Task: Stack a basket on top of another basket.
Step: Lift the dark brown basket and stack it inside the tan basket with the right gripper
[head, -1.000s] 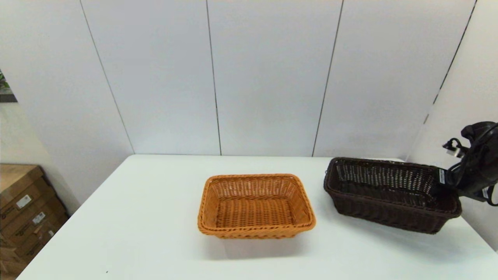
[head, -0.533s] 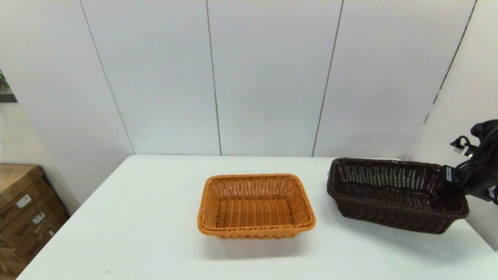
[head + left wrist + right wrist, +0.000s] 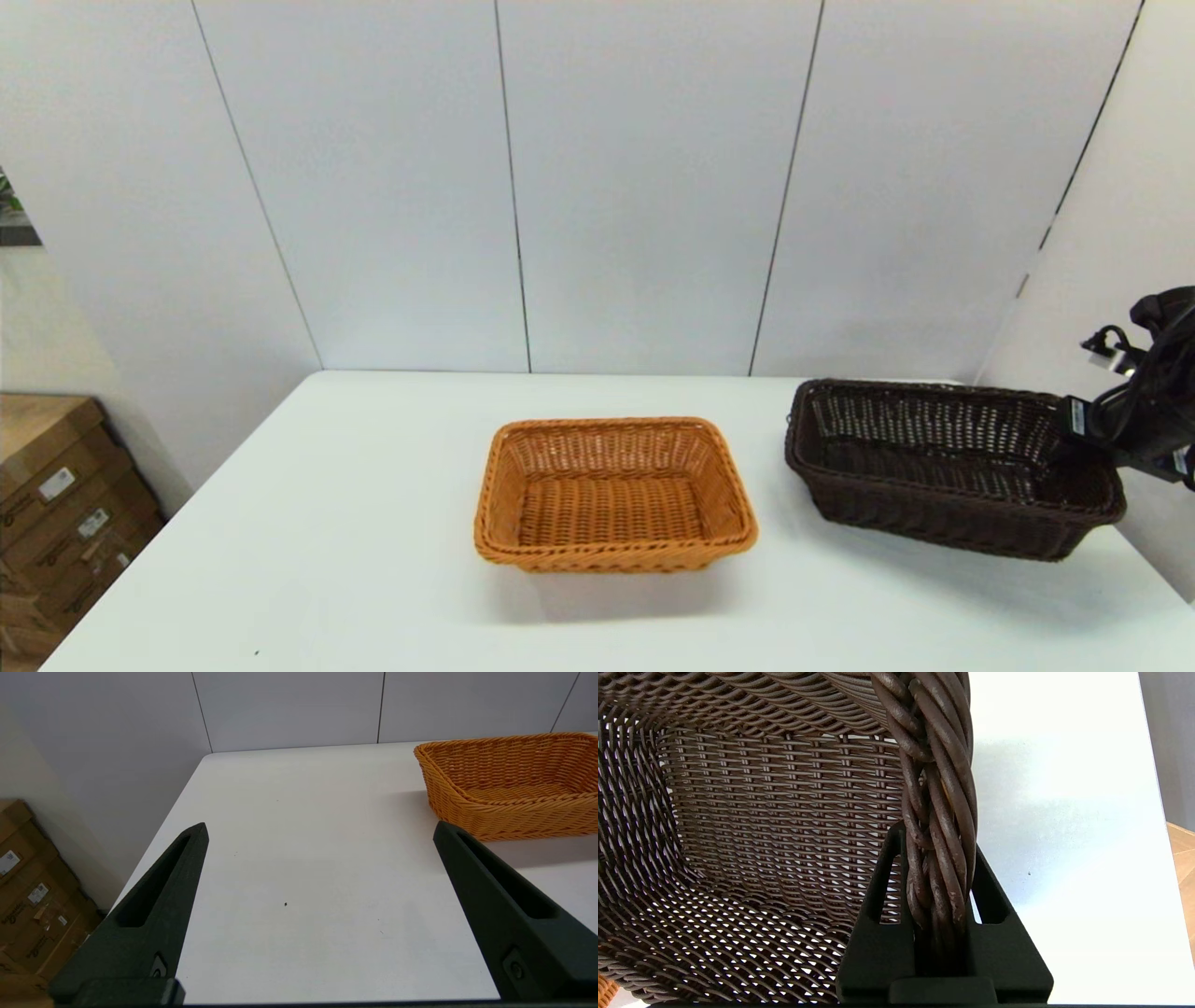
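Status: grasp made, transfer not begun.

The right gripper (image 3: 941, 877) pinches the braided rim of the dark brown basket (image 3: 943, 467) at the basket's right-hand short end; in the right wrist view one finger sits inside the wall and one outside, the rim cord squeezed between them. In the head view this gripper enters from about 3 o'clock of the table (image 3: 373, 560).

The dark basket stands at roughly 3 o'clock from the orange-tan basket (image 3: 611, 495), well apart from it, with bare tabletop between. It looks tilted, the gripped end higher than the far end (judged from the slanting base line and the shadow under it; whether the far end touches the table I cannot tell).

The orange-tan basket rests flat near table centre, upright and with nothing in it.

The left gripper (image 3: 322, 877) is parked off the near-left table corner, about 8 o'clock from the orange-tan basket, fingers spread wide, holding nothing.

Done: dark basket secured at its rim. Left: lift clear, carry toward 9 o'clock, line up over the orange-tan basket, lower, let go.

Judgement: a single-end grip on a long basket will likely let it droop and swing. The dark basket looks longer than the tan one, so it may perch on the rim rather than nest.
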